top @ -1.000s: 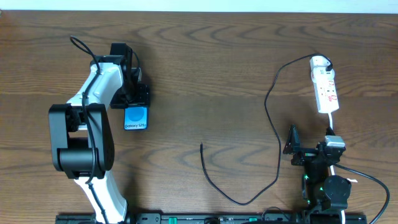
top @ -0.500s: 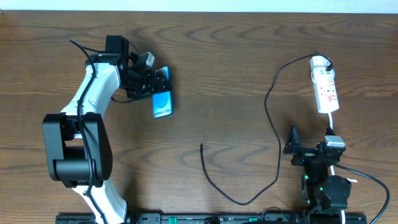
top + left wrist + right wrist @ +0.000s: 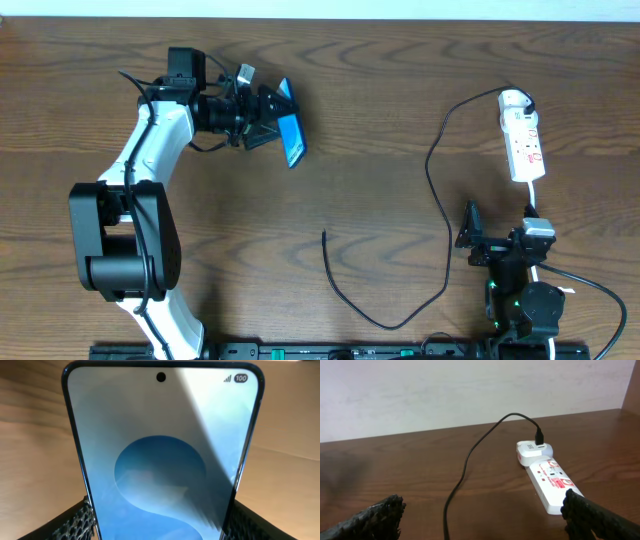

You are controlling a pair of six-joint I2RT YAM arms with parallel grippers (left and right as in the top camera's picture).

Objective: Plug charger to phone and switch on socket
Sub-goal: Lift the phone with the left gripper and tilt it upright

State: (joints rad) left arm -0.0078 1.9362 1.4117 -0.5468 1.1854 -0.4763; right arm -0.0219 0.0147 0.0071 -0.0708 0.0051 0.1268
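So far little of the job looks finished. The left gripper (image 3: 256, 122) has its fingers (image 3: 75, 521) clamped on both long edges of the phone (image 3: 291, 138), spread about as wide as the handset and gripping it around the middle. It holds the phone off the table (image 3: 380, 70) at a slant, towards the far left, with the blue screen lit. The charger (image 3: 446, 250) has its black plug (image 3: 539, 437) seated in the rounded end of the socket (image 3: 524, 145), which lies at the far right. From there the cable sweeps down and loops back to the middle of the table, where the connector tip (image 3: 323, 234) lies loose, well apart from the phone. The right gripper (image 3: 472, 238) sits raised at the near right with its fingers spread fully and nothing between them, just short of the socket's near end. What remains, as I judge it, is bringing tip and phone together, seating the connector, then pressing the socket's switch; whether that switch is on cannot be told at this size.
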